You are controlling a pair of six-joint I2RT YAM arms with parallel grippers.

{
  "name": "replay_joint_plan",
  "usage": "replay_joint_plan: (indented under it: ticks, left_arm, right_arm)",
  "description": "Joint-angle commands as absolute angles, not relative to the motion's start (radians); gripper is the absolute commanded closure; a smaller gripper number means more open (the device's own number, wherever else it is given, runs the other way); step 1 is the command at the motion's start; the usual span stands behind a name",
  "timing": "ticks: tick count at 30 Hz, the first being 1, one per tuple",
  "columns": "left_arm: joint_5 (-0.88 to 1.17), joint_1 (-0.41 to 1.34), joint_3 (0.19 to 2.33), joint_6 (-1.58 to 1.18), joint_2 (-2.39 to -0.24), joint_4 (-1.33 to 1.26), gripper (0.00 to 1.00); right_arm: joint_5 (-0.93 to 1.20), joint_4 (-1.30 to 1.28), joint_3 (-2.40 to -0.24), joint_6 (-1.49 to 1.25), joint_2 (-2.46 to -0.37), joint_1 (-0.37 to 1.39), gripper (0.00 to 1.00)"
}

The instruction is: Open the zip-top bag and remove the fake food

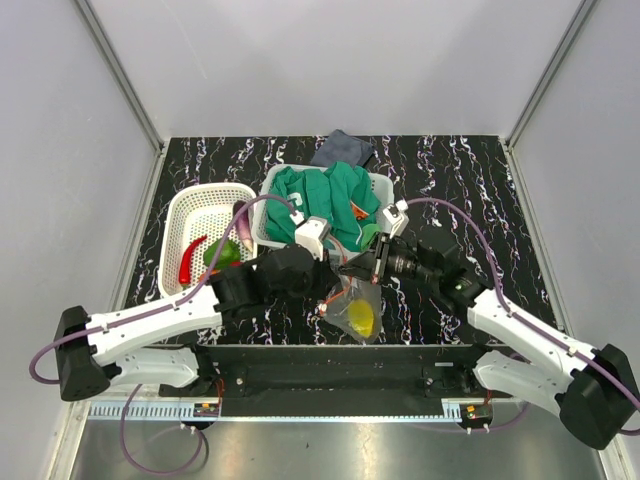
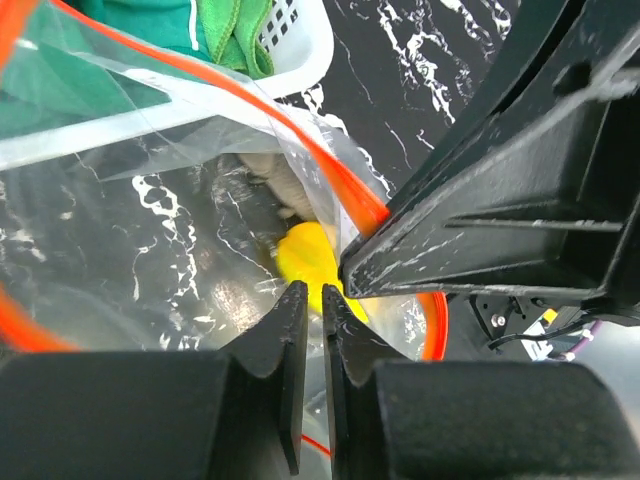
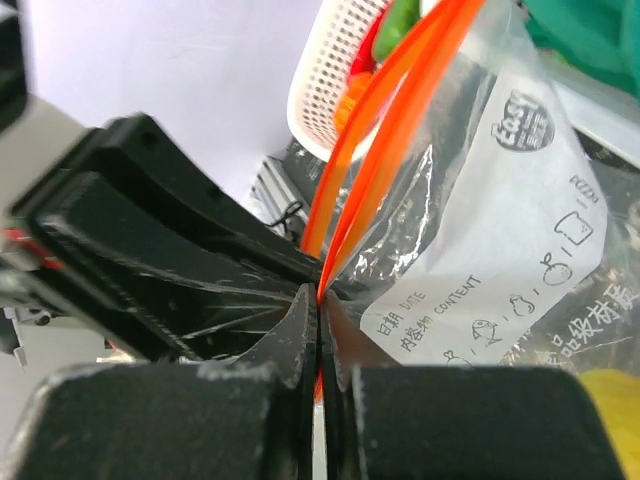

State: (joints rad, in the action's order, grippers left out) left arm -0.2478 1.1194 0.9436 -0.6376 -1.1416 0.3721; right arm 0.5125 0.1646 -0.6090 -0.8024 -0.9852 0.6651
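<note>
The zip-top bag (image 1: pixel 355 300) hangs between both grippers over the near middle of the table, with a yellow fake food piece (image 1: pixel 361 319) inside. My left gripper (image 1: pixel 336 276) is at one side of the bag's mouth, holding nothing. In the left wrist view its jaws (image 2: pixel 312 292) are slightly apart and empty, with the yellow piece (image 2: pixel 303 258) and orange-red zip strip (image 2: pixel 330 172) beyond. My right gripper (image 1: pixel 362 268) is shut on the other side. In the right wrist view its jaws (image 3: pixel 318 295) clamp the orange strip (image 3: pixel 385 110). The mouth is parted.
A white perforated basket (image 1: pixel 184 213) at the left holds a red chili (image 1: pixel 192 258), a green piece (image 1: pixel 222 255) and a purple one (image 1: pixel 243 230). A grey basket (image 1: pixel 381 186) with a green garment (image 1: pixel 330 195) stands behind the bag. A dark cloth (image 1: pixel 342 148) lies further back.
</note>
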Motion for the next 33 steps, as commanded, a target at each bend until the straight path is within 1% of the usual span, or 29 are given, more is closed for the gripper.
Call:
replay_joint_plan:
  ticks: [1,5,9,15,18,21,22,24,25,28,29,31,33]
  left_arm:
    - [-0.287,1.123,0.927,-0.652,-1.12,0.33,0.86]
    - [-0.241,1.123,0.954,-0.629,-1.176,0.327,0.85]
    - [-0.184,1.123,1.006,-0.609,-1.299,0.336,0.83]
    - [-0.153,1.123,1.026,-0.629,-1.4,0.308,0.84]
    - [-0.141,1.123,1.023,-0.653,-1.436,0.281,0.83]
    - [-0.141,1.123,1.032,-0.695,-1.473,0.297,0.78]
    - [-0.144,1.123,1.037,-0.71,-1.491,0.305,0.72]
    - [-0.141,1.124,1.035,-0.742,-1.506,0.318,0.67]
    - [-0.138,1.124,1.034,-0.755,-1.514,0.322,0.61]
    - [-0.14,1.124,1.031,-0.793,-1.543,0.347,0.58]
    - [-0.144,1.124,1.029,-0.801,-1.554,0.366,0.53]
    - [-0.158,1.129,1.023,-0.828,-1.559,0.383,0.46]
    - [-0.163,1.132,1.017,-0.848,-1.562,0.406,0.43]
  right_arm:
    - [0.554,0.284,-0.666,-0.816,-0.957,0.676,1.0]
    - [0.522,0.249,-0.617,-0.808,-0.907,0.676,1.0]
    - [0.454,0.167,-0.543,-0.799,-0.795,0.675,1.0]
    - [0.328,-0.047,-0.491,-0.767,-0.599,0.676,1.0]
    - [0.302,-0.1,-0.479,-0.769,-0.56,0.676,1.0]
    - [0.296,-0.12,-0.476,-0.769,-0.548,0.675,1.0]
    - [0.293,-0.124,-0.477,-0.767,-0.548,0.676,1.0]
    - [0.291,-0.126,-0.48,-0.762,-0.551,0.676,1.0]
    - [0.29,-0.126,-0.48,-0.761,-0.552,0.676,1.0]
    - [0.291,-0.129,-0.482,-0.752,-0.56,0.675,1.0]
    - [0.29,-0.13,-0.482,-0.749,-0.564,0.676,1.0]
    - [0.29,-0.135,-0.485,-0.741,-0.566,0.676,1.0]
    - [0.29,-0.137,-0.486,-0.739,-0.569,0.676,1.0]
